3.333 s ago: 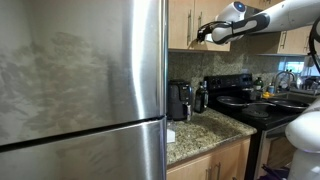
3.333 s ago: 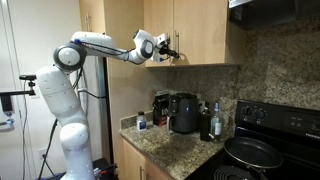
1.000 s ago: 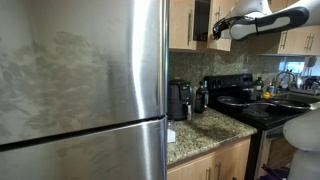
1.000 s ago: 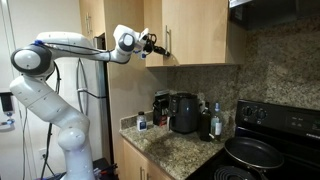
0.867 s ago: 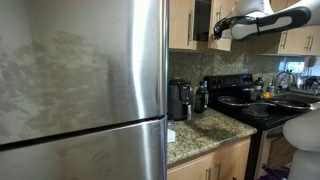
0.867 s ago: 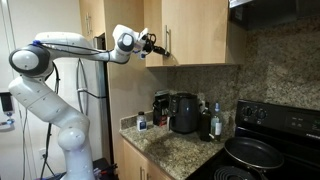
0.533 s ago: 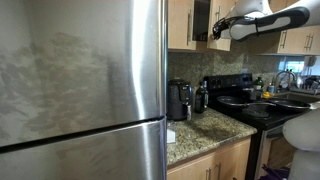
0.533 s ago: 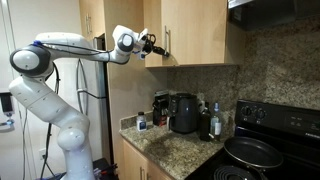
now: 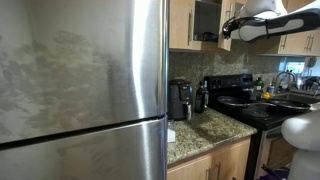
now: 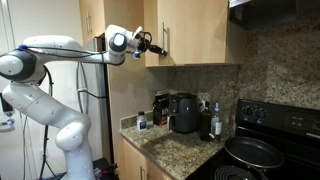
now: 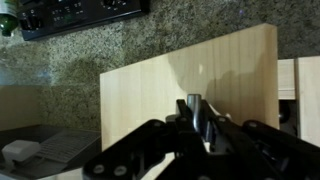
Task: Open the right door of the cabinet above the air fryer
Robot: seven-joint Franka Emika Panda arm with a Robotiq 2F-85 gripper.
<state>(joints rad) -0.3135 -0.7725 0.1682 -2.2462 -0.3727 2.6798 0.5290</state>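
Observation:
The cabinet (image 9: 181,24) hangs above the black air fryer (image 9: 179,100), which also shows in an exterior view (image 10: 183,112). The cabinet's right door (image 10: 196,30) is swung partly open, and a dark interior (image 9: 205,20) shows behind it. My gripper (image 10: 158,46) is shut on the door's silver bar handle (image 11: 192,103). In the wrist view the light-wood door panel (image 11: 160,85) fills the middle, with the handle between my fingers (image 11: 193,118). In an exterior view the gripper (image 9: 226,28) is at the door's free edge.
A large steel fridge (image 9: 80,90) fills the near side. A granite counter (image 9: 200,130) runs to a black stove (image 9: 240,98) with a pan (image 10: 250,152). A bottle (image 10: 215,120) stands beside the air fryer. A range hood (image 10: 270,8) hangs above the stove.
My gripper has pulled the handle outward from the cabinet, and the right door has swung further open, showing more of the interior.

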